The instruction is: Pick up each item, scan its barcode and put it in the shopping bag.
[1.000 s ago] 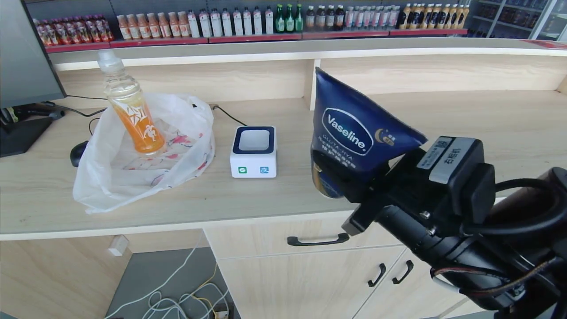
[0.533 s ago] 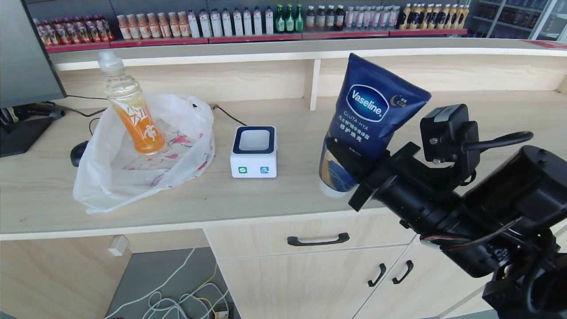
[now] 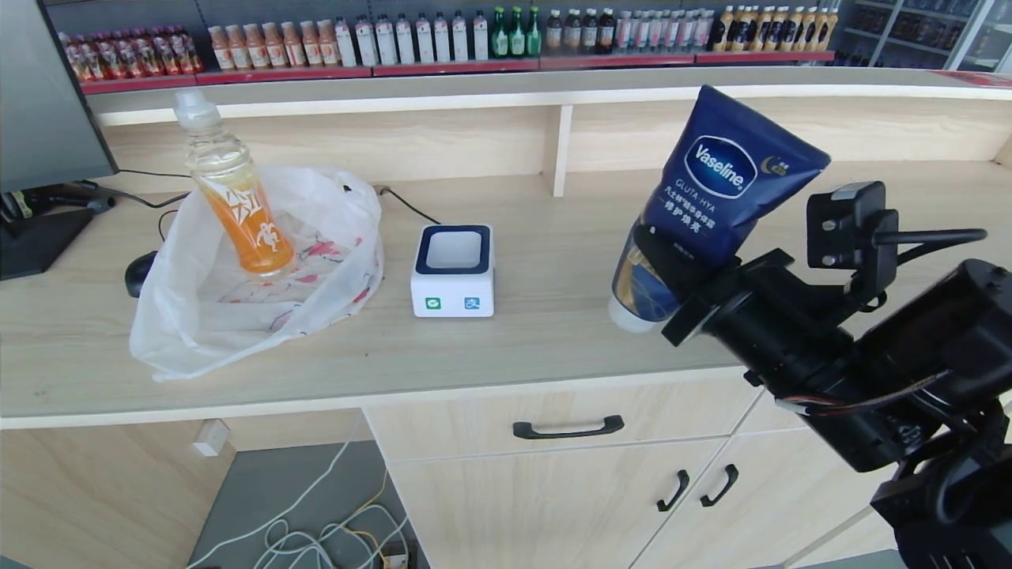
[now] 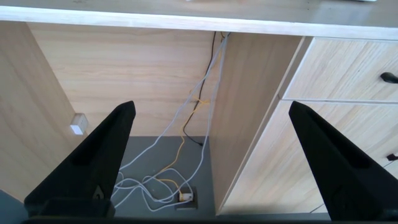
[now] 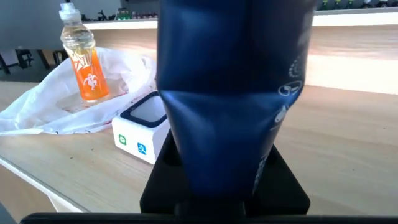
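Right end effector point(image 3: 670, 273) clamped on dark blue squeeze tube point(image 3: 723, 190), cap down over light wooden surface point(image 3: 553, 237); left end effector point(image 4: 208, 155) fingers apart, empty

Small shop, checkout side. Back wall: long red-edged shelf point(image 3: 466, 69) w/ rows of drink bottles point(image 3: 443, 38), dozens, grouped by kind & colour; more stocked racks point(image 3: 917, 32) far right. In front, light-wood counter point(image 3: 553, 348) w/ a raised ledge point(image 3: 711, 79) along its far edge. On it: white payment scanner box point(image 3: 453, 271) w/ dark-framed window on top, thin plastic shopping bag point(image 3: 205, 316) lying open, monitor point(image 3: 43, 95) on a stand & mouse point(image 3: 139, 273) at robot's left, i.e. a till setup. Drawer point(image 3: 553, 411) & cupboard doors point(image 3: 569, 506) below.
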### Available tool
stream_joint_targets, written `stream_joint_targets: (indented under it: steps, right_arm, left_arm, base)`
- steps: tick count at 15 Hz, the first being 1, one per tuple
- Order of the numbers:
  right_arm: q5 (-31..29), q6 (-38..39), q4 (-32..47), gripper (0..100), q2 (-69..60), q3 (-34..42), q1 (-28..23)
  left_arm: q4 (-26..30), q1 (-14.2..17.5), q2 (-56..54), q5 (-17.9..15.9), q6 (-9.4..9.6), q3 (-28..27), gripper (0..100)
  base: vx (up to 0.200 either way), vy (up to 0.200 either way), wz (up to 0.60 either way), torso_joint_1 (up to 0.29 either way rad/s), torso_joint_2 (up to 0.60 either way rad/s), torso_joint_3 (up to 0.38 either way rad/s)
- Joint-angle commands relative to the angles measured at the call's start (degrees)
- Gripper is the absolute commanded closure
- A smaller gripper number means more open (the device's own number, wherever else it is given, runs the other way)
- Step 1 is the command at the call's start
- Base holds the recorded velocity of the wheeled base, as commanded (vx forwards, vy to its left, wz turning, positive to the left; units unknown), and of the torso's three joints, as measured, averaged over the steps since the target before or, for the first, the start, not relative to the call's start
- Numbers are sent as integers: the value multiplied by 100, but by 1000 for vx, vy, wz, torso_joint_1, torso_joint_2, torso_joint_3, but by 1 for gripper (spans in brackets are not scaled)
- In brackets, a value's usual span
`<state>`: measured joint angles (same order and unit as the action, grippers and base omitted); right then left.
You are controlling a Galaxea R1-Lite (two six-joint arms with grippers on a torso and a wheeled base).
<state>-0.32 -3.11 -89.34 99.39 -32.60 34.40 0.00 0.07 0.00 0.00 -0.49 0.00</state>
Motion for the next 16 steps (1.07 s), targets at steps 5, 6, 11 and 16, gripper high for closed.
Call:
stream_joint_targets:
  steps: [5, 6, 11, 16]
  right_arm:
    - [-12, 320, -66, 100, 72, 184, -162]
    - [-12, 328, -66, 100, 98, 113, -153]
    - [-3, 364, -66, 100, 124, -212, -153]
    - [-12, 425, -66, 100, 230, -273, -171]
  left_arm:
    - [9, 1, 0, 0, 119, 0, 0]
    - [9, 1, 0, 0, 119, 0, 0]
    - [9, 1, 0, 0, 75, 0, 0]
    - [9, 1, 0, 0, -22, 0, 0]
  base:
    - [0, 0, 0, 0, 0, 0]
    - [0, 0, 0, 0, 0, 0]
    - [0, 40, 0, 0, 0, 0]
    - [0, 200, 0, 4, 1, 3]
